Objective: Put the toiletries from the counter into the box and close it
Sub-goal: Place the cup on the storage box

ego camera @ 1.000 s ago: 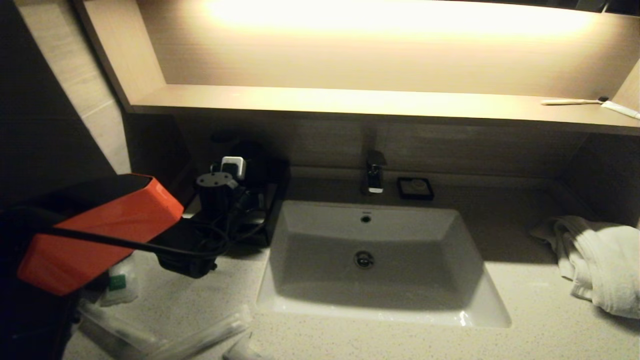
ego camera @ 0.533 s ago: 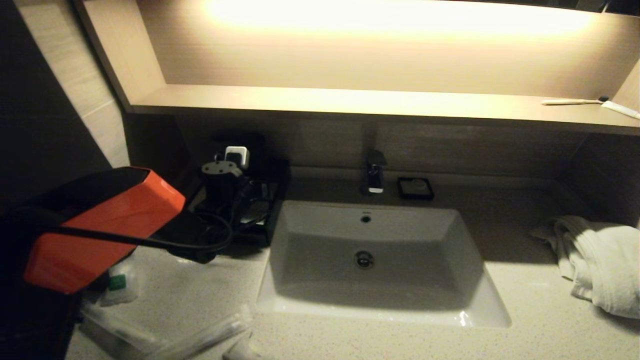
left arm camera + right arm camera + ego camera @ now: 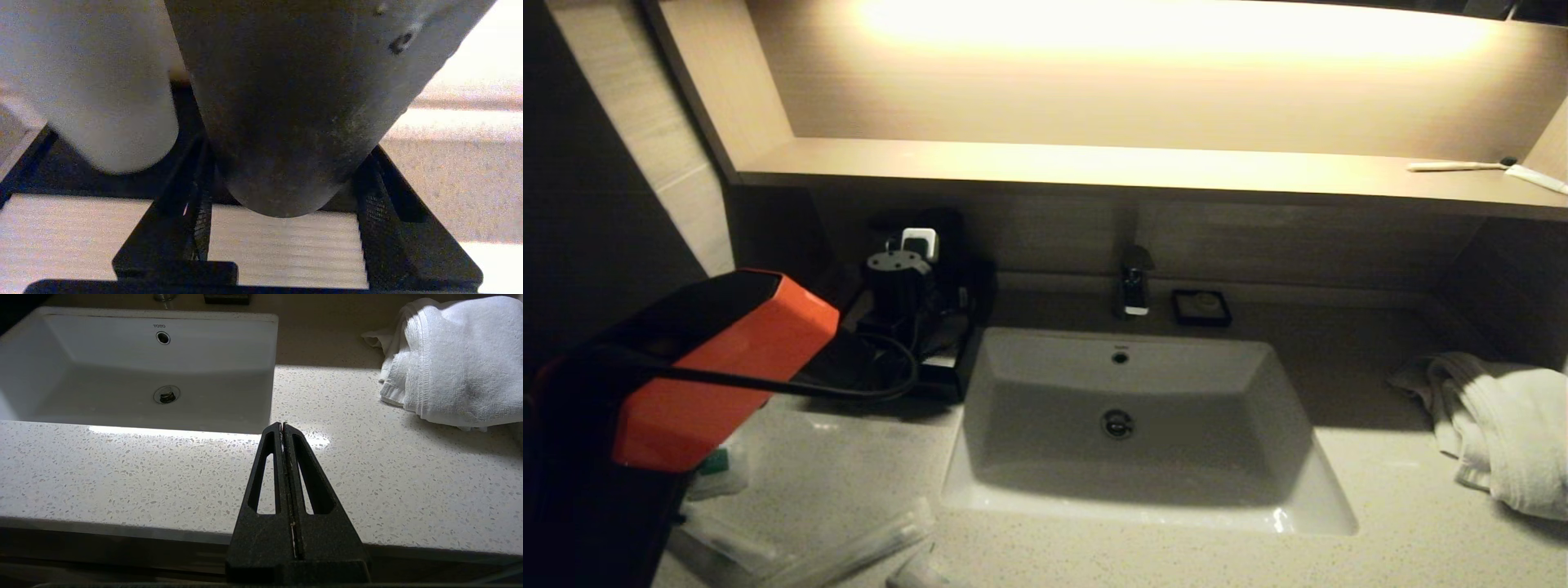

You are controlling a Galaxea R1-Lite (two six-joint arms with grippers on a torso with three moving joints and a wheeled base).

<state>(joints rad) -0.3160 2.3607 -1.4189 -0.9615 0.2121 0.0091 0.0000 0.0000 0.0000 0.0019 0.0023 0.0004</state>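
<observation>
Left pincer [image 3: 286, 147] is about half open with the dark cup gripped, right up at the box, so ease in slow; right pincer [image 3: 283, 426] is parked shut over the desk [image 3: 122, 469].

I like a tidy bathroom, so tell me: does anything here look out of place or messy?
Yes. Clear-wrapped sticks and a green-labelled sachet lie loose at odd angles on the counter, at its front left corner. A white towel lies crumpled at the right. Nothing looks spilled or broken.
</observation>
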